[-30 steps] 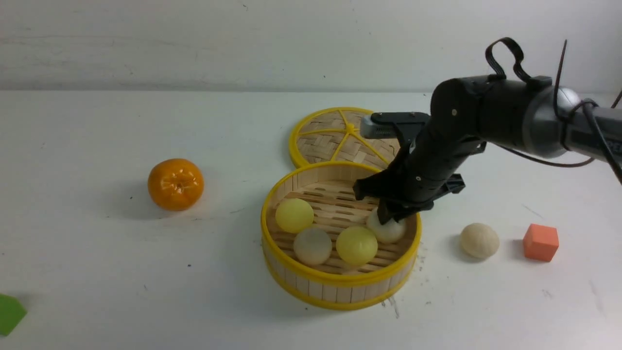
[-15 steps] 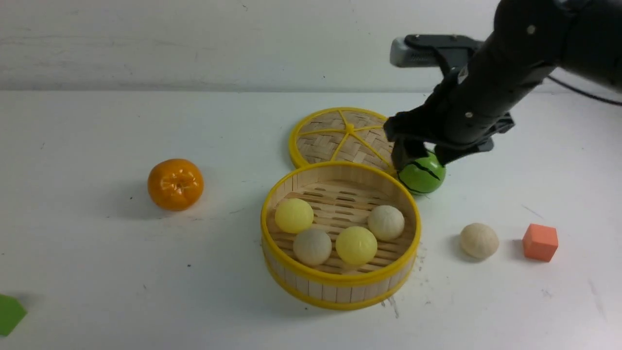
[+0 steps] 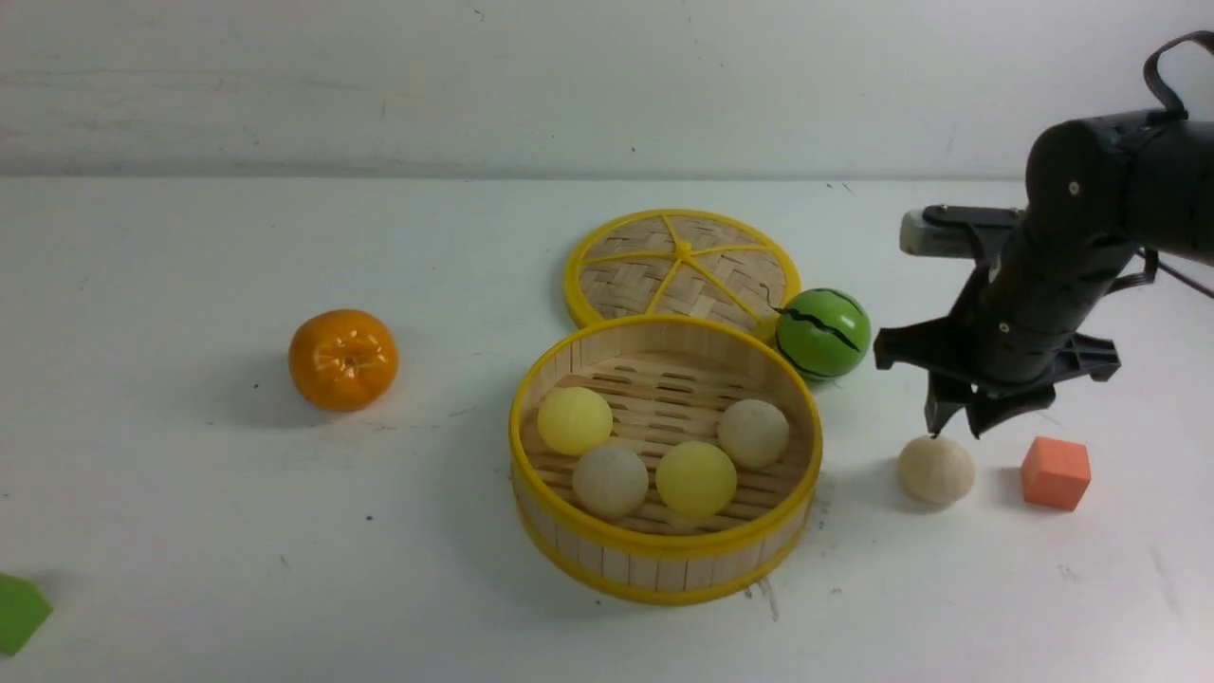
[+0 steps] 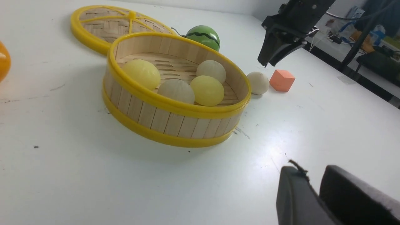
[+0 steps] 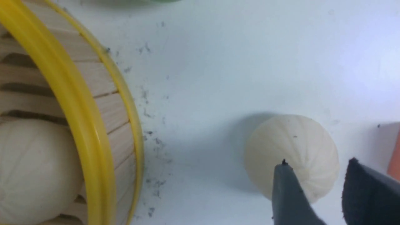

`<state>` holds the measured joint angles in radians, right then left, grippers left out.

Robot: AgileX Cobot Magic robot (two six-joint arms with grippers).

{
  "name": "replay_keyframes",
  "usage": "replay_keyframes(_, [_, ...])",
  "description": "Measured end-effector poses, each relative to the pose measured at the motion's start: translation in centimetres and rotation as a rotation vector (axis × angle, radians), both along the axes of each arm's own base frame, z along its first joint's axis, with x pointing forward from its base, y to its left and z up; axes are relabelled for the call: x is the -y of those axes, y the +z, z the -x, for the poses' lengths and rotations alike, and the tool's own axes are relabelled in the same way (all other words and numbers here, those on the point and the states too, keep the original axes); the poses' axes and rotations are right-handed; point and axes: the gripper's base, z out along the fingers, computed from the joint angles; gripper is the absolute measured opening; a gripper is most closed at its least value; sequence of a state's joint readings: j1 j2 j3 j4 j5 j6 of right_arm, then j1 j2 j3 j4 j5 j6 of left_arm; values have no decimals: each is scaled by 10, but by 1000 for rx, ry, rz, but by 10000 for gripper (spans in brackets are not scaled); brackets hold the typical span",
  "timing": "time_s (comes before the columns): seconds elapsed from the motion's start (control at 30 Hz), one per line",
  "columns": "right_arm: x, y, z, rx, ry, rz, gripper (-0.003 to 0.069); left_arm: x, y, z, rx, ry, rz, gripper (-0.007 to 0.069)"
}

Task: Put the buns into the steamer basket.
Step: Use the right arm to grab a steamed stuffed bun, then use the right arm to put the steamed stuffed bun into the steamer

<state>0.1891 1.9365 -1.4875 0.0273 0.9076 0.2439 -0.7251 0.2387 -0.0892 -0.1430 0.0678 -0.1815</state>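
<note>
white tabletop [image 3: 190,531]: four buns [image 3: 695,478] in the steamer basket [image 3: 654,571], the fifth bun [image 3: 936,469] toward the right edge.
right gripper [image 3: 954,432] hovers over it, jaws narrower than the bun; widen them, centre, descend, then close gently.

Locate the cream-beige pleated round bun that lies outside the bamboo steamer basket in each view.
Front view: the cream-beige pleated bun lies between the yellow-rimmed bamboo steamer basket and the orange cube.
Left wrist view: the bun sits between basket and cube.
Right wrist view: the bun shows close up, apart from the basket.
Shared landmark: the basket's yellow rim.
</note>
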Motion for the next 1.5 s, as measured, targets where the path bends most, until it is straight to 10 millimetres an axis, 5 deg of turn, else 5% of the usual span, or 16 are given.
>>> replay_keyframes(0.67, [1,-30,-11,-18,-1,14,244,0,0,0,0,0,0,141])
replay_keyframes(1.07, [0,-29,-10,-29,46,15,3,0,0,0,0,0,0,143])
replay_keyframes(1.23, [-7,-2,-3,-16,62,-2,0,0,0,0,0,0,0,143])
replay_keyframes(1.33, [-39,46,3,102,158,-57,0,0,0,0,0,0,0,143])
replay_keyframes(1.5, [-95,77,5,234,288,-144,0,0,0,0,0,0,0,143])
